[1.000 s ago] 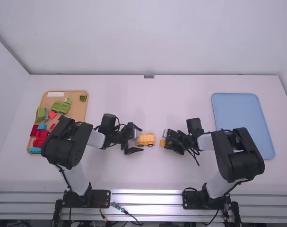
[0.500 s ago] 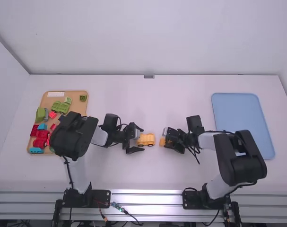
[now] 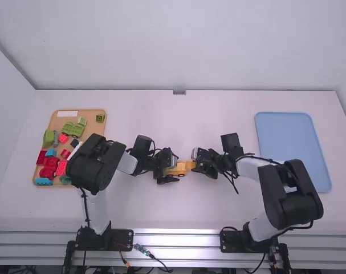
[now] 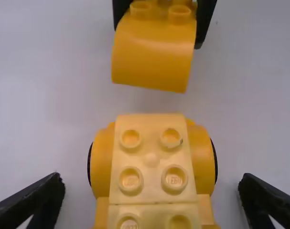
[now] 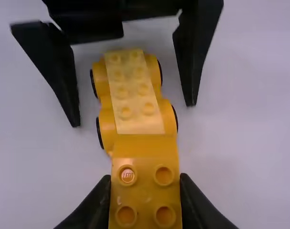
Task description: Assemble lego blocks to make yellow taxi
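The left gripper [image 3: 175, 167] is opened wide, with nothing gripped. The yellow plastic wheeled car base [image 4: 152, 160] is positioned between its spread fingers [image 4: 30, 202], apart from both, and is located just below the centre of the high view. The right gripper [image 3: 196, 164] is closed on the deeper-yellow plastic block with a curved face and four studs [image 5: 145, 193]. This block is held just to the right of the car base in the high view; a gap between the two is seen in the left wrist view.

The left arm [image 3: 96, 162] is extended from the lower left toward the centre, its elbow raised over the wooden tray. The right arm [image 3: 289, 194] is bent at the lower right, with its forearm directed leftward.

The car base is topped by a paler studded strip, and dark-rimmed wheels are fitted along both sides. The light wooden tray of coloured blocks [image 3: 94, 131] is placed at the left of the frame, and the flat light-blue tray [image 3: 287, 137] at the right.
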You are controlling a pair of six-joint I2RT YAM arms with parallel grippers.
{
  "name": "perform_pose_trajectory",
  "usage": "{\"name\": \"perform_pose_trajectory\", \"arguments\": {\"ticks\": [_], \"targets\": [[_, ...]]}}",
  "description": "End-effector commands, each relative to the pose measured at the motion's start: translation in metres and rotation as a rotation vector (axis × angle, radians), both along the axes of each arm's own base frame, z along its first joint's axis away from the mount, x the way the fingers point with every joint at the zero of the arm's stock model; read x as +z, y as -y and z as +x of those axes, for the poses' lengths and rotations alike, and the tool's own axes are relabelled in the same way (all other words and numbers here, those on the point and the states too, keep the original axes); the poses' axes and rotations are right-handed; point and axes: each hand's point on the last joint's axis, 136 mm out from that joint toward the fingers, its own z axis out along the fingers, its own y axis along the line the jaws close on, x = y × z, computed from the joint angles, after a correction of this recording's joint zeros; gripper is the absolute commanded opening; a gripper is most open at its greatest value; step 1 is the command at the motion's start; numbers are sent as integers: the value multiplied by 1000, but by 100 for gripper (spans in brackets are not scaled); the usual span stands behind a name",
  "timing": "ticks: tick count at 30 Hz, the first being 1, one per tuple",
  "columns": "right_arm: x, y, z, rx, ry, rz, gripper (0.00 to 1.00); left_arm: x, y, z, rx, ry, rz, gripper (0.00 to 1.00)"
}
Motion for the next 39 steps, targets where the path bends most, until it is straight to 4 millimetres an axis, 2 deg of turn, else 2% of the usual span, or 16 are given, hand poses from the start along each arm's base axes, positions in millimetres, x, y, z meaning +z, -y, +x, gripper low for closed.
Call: {"name": "perform_pose_trajectory", "arguments": {"ticks": [1, 12, 18, 24, 28, 32, 34, 39], "targets": [[14, -12, 1, 35, 35, 33, 20, -10, -5, 0, 20, -3, 40, 92], [21, -23, -5, 91, 59, 71, 20, -9, -4, -1, 9, 3, 30, 85], [24, -26, 0, 72, 61, 85, 20, -12, -6, -4, 11, -5, 35, 79], [20, -27, -1, 73, 67, 56, 20, -15, -11, -5, 20, 4, 47, 99], [20, -27, -1, 71, 66, 56, 20, -16, -11, -4, 37, 3, 53, 100], [21, -27, 0, 71, 74, 59, 20, -15, -15, -1, 46, 1, 44, 94], [21, -28, 1, 73, 79, 61, 20, -17, -19, 0, 58, -7, 50, 83], [22, -33, -3, 92, 84, 62, 19, -15, -17, -5, 18, 7, 34, 69]]}}
